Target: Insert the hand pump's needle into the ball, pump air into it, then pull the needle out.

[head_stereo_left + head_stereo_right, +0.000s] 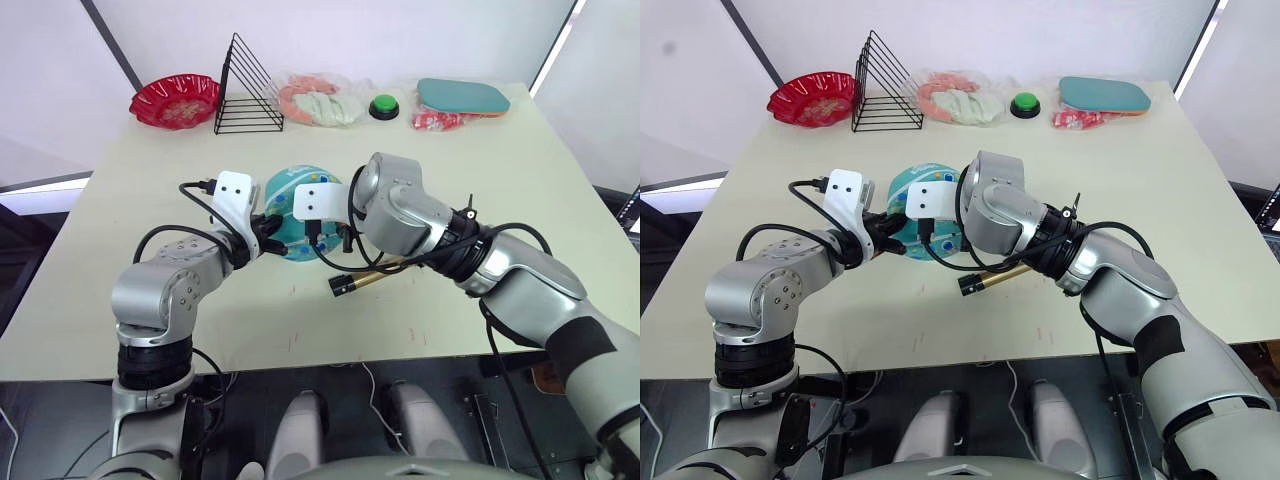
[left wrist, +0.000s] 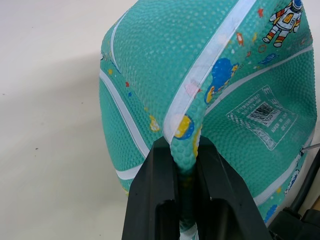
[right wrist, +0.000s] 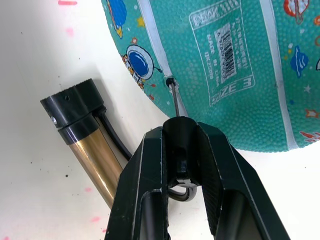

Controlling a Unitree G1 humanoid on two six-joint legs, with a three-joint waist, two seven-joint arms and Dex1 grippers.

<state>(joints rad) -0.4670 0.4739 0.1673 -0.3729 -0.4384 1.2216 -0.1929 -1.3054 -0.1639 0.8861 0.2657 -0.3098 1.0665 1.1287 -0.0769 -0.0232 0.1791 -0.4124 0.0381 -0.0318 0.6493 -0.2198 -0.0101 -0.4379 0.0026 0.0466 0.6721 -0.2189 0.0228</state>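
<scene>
The teal ball (image 1: 296, 196) sits at the table's middle, soft enough to fold. My left gripper (image 2: 186, 165) is shut on a raised fold of the ball along a white seam, on the ball's left side. My right gripper (image 3: 181, 131) is shut on the base of the needle (image 3: 174, 100), on the ball's right side. The needle's tip meets the small black valve hole (image 3: 170, 80) beside the barcode sticker (image 3: 227, 55). The hand pump (image 1: 372, 274) lies flat on the table in front of the ball, amber barrel (image 3: 97, 167) with its black cap and thin hose beside my right fingers.
Along the table's far edge stand a red bowl (image 1: 175, 100), a black wire rack (image 1: 248, 92), a plastic bag of pink and white items (image 1: 318, 100), a green button (image 1: 384, 106) and a teal flat object (image 1: 463, 96). Bare tabletop (image 1: 500, 180) lies to the right.
</scene>
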